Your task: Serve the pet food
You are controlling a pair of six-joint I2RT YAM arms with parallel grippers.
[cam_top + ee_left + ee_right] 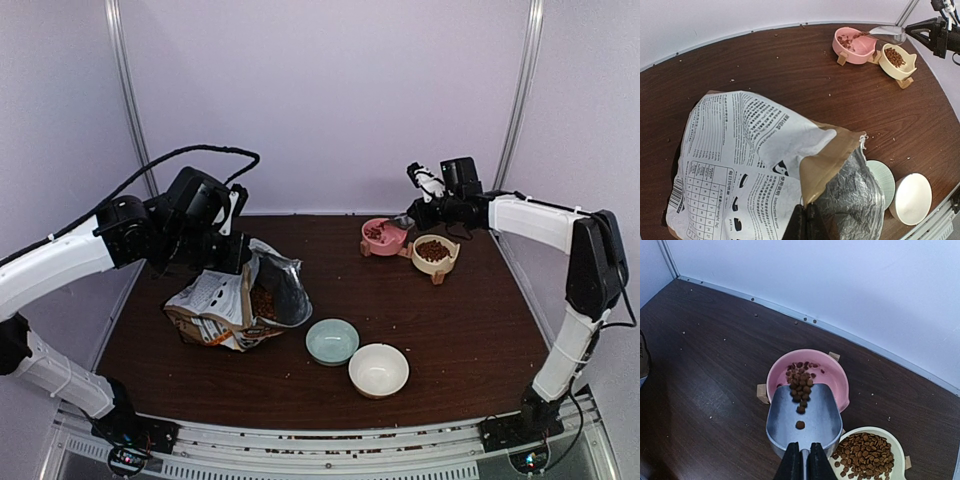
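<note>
- The right gripper (801, 455) is pinching the thin handle of a metal scoop (800, 422), its fingers pressed close on it.
- The scoop is tilting down over the pink bowl (837, 382), with its lip reaching past the bowl's rim.
- Kibble (800, 385) is lying in a line along the scoop's bed and heaping at its lip, where it is meeting a small pile inside the pink bowl.
- One pellet is sitting alone further back in the scoop.
- More kibble is filling the cream bowl (867, 429), just to the right of the pink one.
- Both bowls are standing on small wooden feet at the far right of the table (450, 320).
- The left gripper (806, 220) is pinching the rim of the bag (740, 150), its fingers pressed together where the brown paper meets the foil lining.
- The bag is lying on its side at the table's left, printed face up, with its mouth facing right; in the top view, kibble is showing inside it.
- A pale green bowl (331, 341) and a white bowl (378, 370) are sitting just beside each other near the front edge, close to the bag's mouth.
- Stray crumbs are lying scattered over the table.
</note>
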